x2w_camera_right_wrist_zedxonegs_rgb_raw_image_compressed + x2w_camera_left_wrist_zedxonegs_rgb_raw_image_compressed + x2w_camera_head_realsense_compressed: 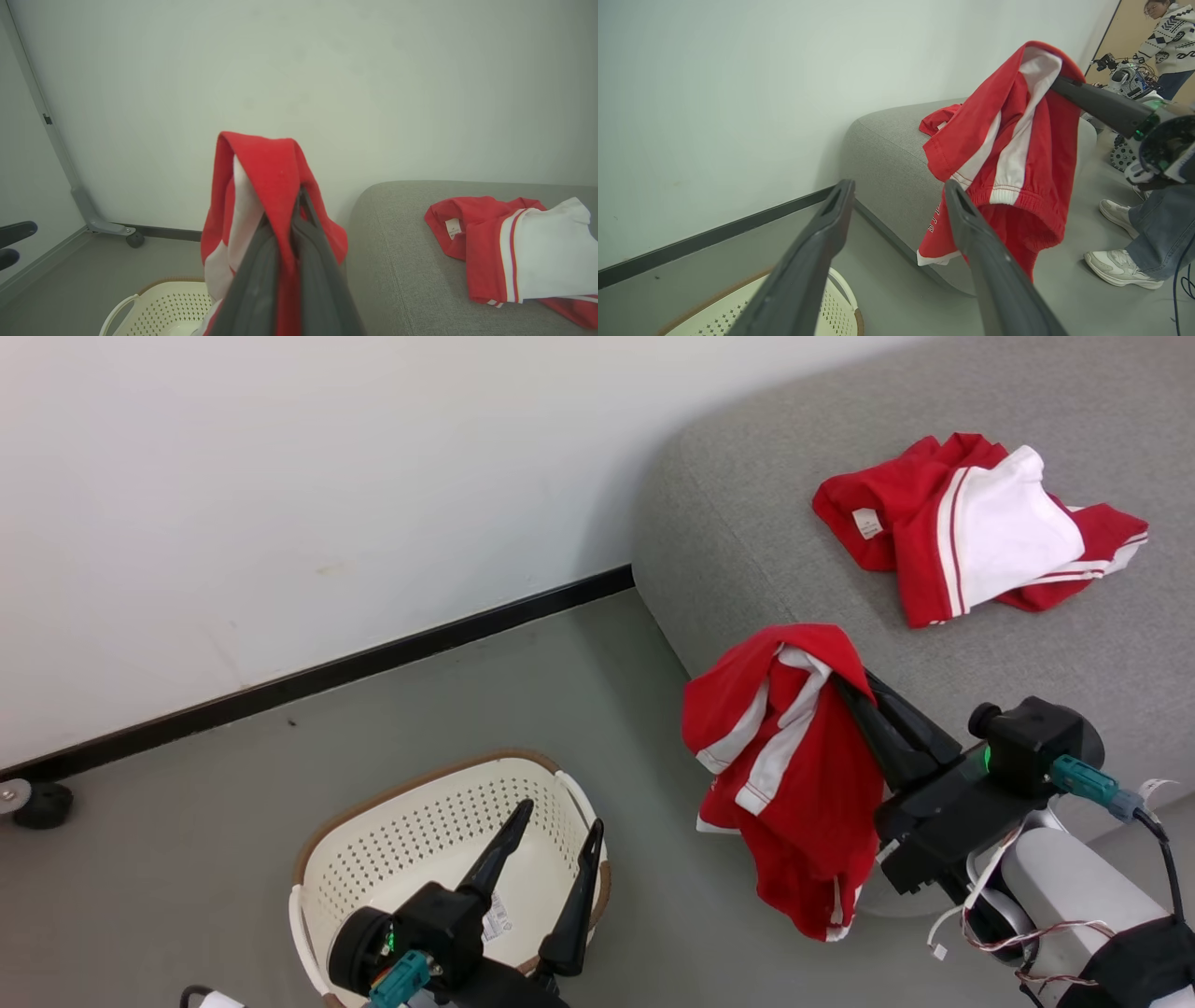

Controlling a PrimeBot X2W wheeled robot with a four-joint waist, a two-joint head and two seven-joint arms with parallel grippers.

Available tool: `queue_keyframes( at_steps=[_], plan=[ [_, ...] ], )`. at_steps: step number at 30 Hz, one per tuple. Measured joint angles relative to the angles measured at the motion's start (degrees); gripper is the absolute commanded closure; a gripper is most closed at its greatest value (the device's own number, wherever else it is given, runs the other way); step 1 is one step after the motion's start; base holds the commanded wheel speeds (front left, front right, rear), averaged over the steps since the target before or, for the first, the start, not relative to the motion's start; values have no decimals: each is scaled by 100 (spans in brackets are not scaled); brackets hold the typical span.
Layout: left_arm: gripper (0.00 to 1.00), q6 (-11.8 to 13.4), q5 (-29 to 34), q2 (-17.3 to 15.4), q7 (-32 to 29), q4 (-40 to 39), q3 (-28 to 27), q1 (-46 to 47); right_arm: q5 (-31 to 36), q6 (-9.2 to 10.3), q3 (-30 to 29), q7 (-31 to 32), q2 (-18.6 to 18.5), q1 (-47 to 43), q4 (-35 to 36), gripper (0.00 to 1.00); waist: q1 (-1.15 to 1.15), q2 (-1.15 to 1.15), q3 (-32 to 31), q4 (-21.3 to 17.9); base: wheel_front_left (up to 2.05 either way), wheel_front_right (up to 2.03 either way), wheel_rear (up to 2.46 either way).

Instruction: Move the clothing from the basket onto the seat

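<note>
Grey seat (747, 541) bears some clothing (980, 527) (right gripper (845, 686) pinches a red garment (794, 775))

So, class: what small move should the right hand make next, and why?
Probably carry the right hand over the seat before opening: it is shut on a red garment that hangs beside the seat's edge, above the floor, so releasing here would likely drop it.

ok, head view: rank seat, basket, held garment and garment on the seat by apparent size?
1. seat
2. basket, though cut off at the bottom edge
3. held garment and garment on the seat: about alike; the held one hangs nearer the camera, so unranked.
</note>
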State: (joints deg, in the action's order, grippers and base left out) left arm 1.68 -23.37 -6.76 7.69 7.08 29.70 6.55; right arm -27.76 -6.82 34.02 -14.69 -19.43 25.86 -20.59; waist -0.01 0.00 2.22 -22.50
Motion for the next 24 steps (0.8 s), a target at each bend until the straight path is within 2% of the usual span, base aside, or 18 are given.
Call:
queue_keyframes(
  at_steps=[12, 24],
  plan=[
    [0, -11, 164, 2, -36, -31, 108, 62, 15, 35, -345, 0, -88, -304, 275, 100, 1, 0, 248, -406, 0, 0, 0],
    [0, -23, 220, 5, -182, -31, 265, 181, -68, 77, -994, 0, -90, -244, 226, 100, 1, 0, 556, -397, 0, 0, 0]
  ],
)
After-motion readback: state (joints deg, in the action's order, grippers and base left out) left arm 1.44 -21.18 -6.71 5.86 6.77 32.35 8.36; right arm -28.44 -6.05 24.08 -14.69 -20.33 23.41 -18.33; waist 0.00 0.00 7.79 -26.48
